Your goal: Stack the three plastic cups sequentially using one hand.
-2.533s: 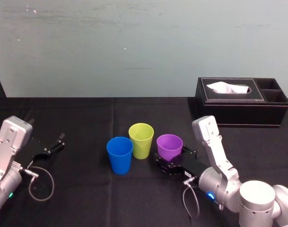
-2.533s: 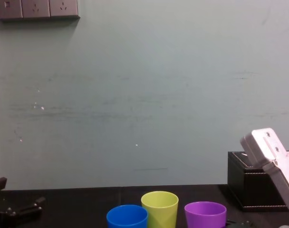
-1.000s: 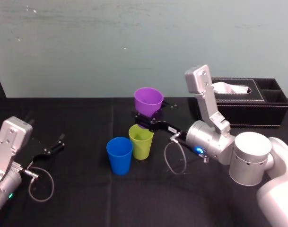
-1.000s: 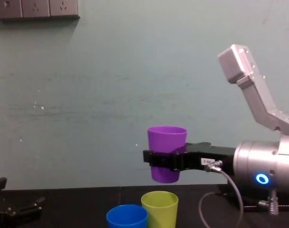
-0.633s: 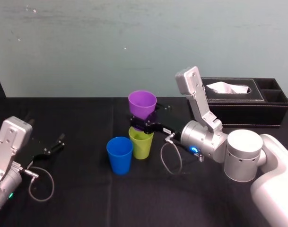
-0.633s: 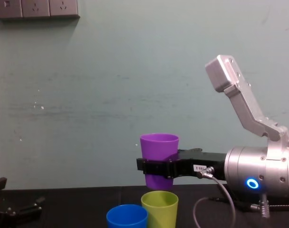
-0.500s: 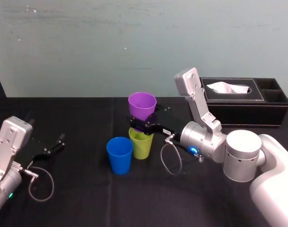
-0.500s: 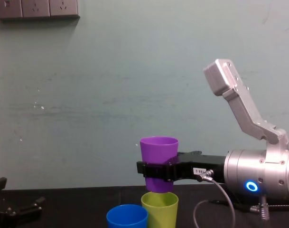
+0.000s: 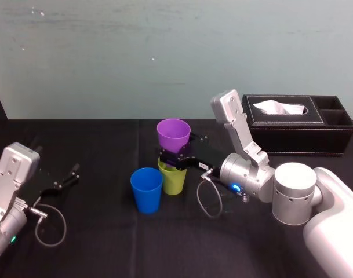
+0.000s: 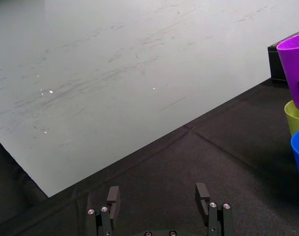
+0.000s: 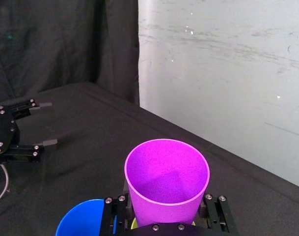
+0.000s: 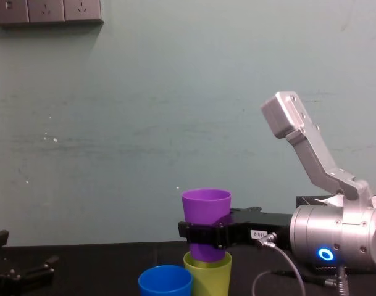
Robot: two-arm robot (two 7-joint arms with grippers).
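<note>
The right gripper (image 9: 176,159), clamped round the purple cup (image 9: 174,133), has come down, so the cup's base now dips into the green cup (image 9: 173,180) right beneath it: first nesting nearly done. Three cups, one per colour; the blue cup (image 9: 146,188) stands just left of the gripper. Far left, the left gripper (image 9: 68,175) idles, fingers apart.

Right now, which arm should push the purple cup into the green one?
Right. The right claw grips the purple cup just over the yellow-green cup; the left claw lies open, far off.
</note>
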